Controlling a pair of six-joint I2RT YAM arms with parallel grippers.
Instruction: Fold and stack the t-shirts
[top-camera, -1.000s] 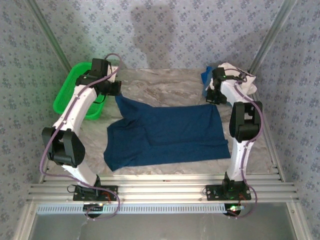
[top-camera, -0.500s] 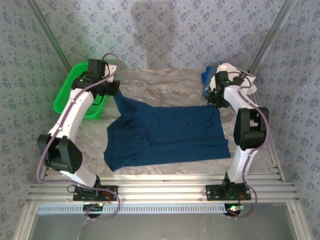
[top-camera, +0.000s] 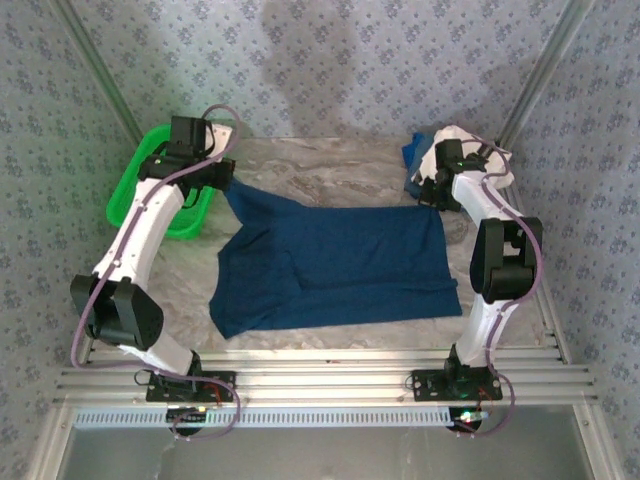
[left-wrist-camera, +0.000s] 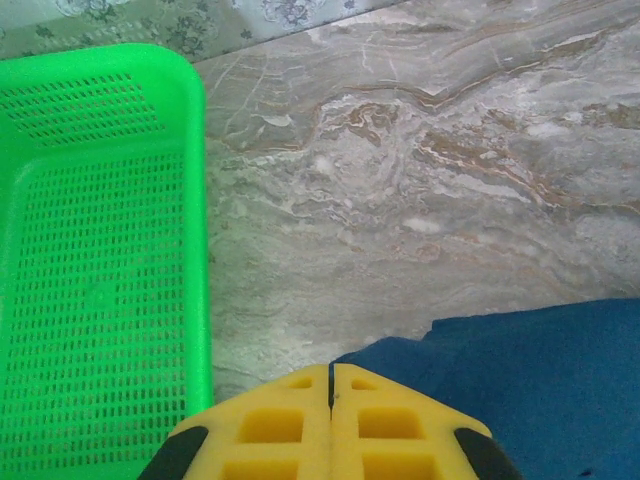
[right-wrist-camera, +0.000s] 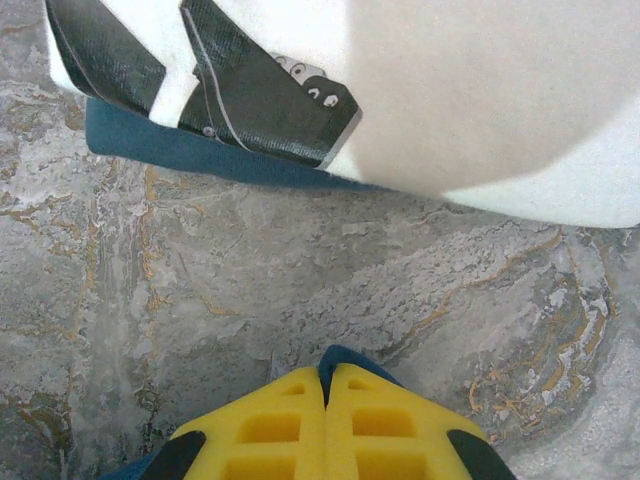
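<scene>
A dark navy t-shirt (top-camera: 335, 265) lies spread across the middle of the marble table (top-camera: 330, 170). My left gripper (top-camera: 226, 183) is shut on its far left corner; blue cloth (left-wrist-camera: 520, 370) runs out from under the yellow fingers (left-wrist-camera: 290, 420). My right gripper (top-camera: 432, 194) is shut on the far right corner, a fold of blue cloth (right-wrist-camera: 345, 358) pinched between its yellow fingers (right-wrist-camera: 380, 425). At the back right a white t-shirt with black marks (top-camera: 470, 150) (right-wrist-camera: 400, 90) rests on another blue shirt (top-camera: 412, 156) (right-wrist-camera: 190, 150).
A green plastic basket (top-camera: 150, 185) (left-wrist-camera: 90, 270) stands at the far left edge, close beside my left gripper. Metal frame posts (top-camera: 545, 65) rise at the back corners. Bare marble lies behind the spread shirt.
Both grippers have risen, lifting the shirt's far edge with them. The far left corner is stretched out further toward the basket.
</scene>
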